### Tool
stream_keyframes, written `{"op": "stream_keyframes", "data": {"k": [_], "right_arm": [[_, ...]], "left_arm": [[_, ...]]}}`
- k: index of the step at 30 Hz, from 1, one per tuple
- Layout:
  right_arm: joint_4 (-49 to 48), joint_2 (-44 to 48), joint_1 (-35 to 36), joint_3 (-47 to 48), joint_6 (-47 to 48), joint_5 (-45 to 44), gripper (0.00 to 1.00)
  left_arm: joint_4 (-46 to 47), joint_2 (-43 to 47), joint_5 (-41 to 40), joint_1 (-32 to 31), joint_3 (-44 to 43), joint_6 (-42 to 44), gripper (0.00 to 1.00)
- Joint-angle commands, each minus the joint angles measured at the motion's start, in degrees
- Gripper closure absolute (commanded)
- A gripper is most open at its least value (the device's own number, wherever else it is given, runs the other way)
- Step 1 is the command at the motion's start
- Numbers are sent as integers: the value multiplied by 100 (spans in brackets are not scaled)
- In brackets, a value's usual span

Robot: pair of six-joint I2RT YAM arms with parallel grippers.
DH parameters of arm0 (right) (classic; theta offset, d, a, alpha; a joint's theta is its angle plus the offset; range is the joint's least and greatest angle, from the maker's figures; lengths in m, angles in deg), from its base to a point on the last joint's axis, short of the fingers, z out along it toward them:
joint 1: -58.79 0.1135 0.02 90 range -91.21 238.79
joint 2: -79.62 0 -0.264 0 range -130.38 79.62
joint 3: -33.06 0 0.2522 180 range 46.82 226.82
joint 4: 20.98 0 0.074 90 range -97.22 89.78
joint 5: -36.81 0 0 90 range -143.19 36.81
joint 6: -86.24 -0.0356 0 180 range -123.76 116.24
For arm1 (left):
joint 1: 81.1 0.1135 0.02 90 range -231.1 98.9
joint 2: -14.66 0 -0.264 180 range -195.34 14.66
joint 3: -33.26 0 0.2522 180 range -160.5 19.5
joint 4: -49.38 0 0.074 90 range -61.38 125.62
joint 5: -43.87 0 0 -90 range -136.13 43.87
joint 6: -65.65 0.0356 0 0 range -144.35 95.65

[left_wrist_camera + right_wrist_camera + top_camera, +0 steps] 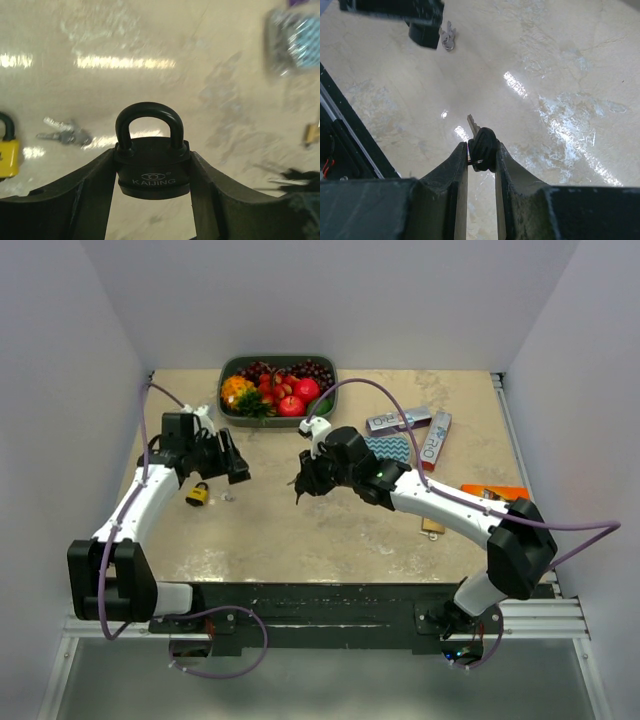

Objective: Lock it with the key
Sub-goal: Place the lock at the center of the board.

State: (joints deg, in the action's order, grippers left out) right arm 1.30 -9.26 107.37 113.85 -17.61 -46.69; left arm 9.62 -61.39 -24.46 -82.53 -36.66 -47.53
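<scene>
Top view: left gripper [230, 462] hangs over the left half of the bench [330, 540], mid-depth. Right gripper [303, 483] is near centre, tips facing it, apart. Their loads are too small to make out here. Yellow padlock [197, 494] lies near the left edge, loose keys [228, 497] just beside it. Left wrist: fingers clamped on both sides of the black padlock [152, 175], shackle up and apparently seated. Keyway not visible. Right wrist: fingers pinched on the black head of the key [481, 142], blade pointing forward and down at the bench. Risks: the pinch sits on a rounded head, so the key could pivot when the blade meets the keyway. With the keyway hidden, the approach could miss. Turning torque could twist the padlock in its clamp. Can't tell whether this key fits this lock. Count: three padlocks, two key sets, one of each held.
</scene>
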Motion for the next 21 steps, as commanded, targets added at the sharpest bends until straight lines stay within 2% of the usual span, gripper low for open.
{"op": "stream_keyframes", "data": {"k": [1,11,21], "right_arm": [[-236,11,-15,39,136,-140,100],[-403,-138,-15,-14,207,-105,100],[-491,-147,-15,-75,172,-114,100]], "left_arm": [[-1030,-269,-462,-252,-237,1675,100],[-846,-990,-1173,-1192,-448,1518,100],[-995,-2106,-1772,-1281,-1072,1114,100]]}}
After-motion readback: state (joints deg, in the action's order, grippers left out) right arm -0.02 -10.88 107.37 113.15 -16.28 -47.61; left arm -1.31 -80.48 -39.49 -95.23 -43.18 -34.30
